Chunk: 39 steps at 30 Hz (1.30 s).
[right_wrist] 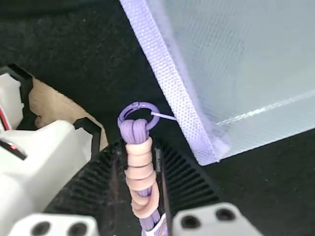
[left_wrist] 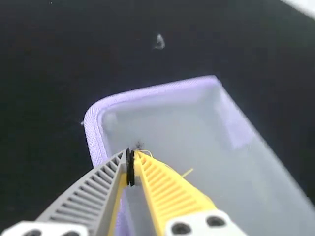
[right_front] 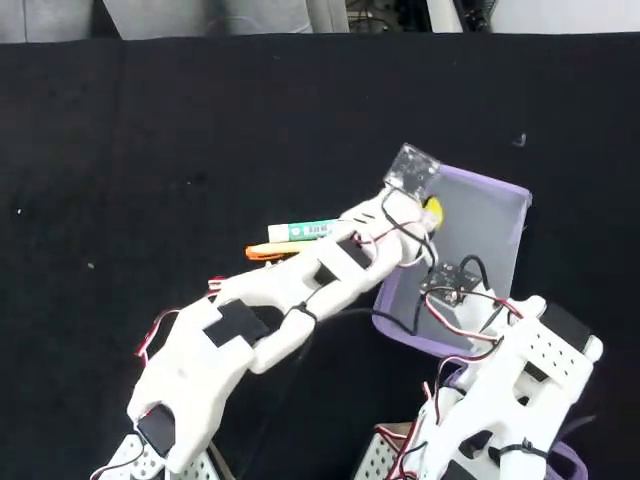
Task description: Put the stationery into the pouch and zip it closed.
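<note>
A translucent pouch (right_front: 480,232) with a purple rim lies right of centre. My left gripper (right_front: 428,207) is at its near-left rim, grey and yellow fingers (left_wrist: 162,184) shut on a small black tab (left_wrist: 130,166) at the pouch (left_wrist: 197,132) edge. My right gripper (right_wrist: 137,146) is at the pouch's near corner (right_wrist: 197,137), shut on a purple and pink cord strap (right_wrist: 139,169) that ends in a purple ring (right_wrist: 138,112). A white and green tube (right_front: 303,231) and an orange pen (right_front: 270,252) lie on the table left of the pouch, partly under the left arm.
The black table cloth (right_front: 200,130) stretches open to the left and back. The left arm's white links (right_front: 300,290) cross from the near left to the pouch. The right arm's base (right_front: 500,400) stands at the near right.
</note>
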Available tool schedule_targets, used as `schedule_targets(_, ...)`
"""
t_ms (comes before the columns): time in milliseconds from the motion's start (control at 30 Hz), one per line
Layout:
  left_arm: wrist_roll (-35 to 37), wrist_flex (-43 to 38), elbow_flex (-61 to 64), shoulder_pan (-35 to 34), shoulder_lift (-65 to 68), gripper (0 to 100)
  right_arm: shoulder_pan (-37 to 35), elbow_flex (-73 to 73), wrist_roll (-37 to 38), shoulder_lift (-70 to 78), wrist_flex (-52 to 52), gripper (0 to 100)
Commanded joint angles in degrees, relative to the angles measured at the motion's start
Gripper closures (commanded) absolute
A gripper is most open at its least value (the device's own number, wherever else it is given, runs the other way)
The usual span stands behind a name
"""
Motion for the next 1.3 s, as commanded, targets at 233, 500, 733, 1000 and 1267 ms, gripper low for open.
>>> schedule_targets(233,11.8,-1.0,-1.5,-2.8,-1.1,96,-0.4,-2.8,-5.3,-1.8,-4.8,98.6)
schedule_targets(500,11.8,-1.1,0.0,-3.5,-0.6,96,-0.8,-16.1,-18.3,-1.9,-5.2,98.6)
schedule_targets(733,12.0,-1.4,-0.7,-3.2,1.8,96,-1.8,-24.0,-22.6,-1.9,-4.7,98.6)
schedule_targets(1000,11.7,-1.1,-9.1,2.0,9.3,96,-15.1,-30.7,-31.2,-1.9,4.7,98.6)
schedule_targets(1267,11.7,-1.1,-10.8,2.2,11.0,96,-28.8,-36.7,-43.5,-1.9,5.9,98.6)
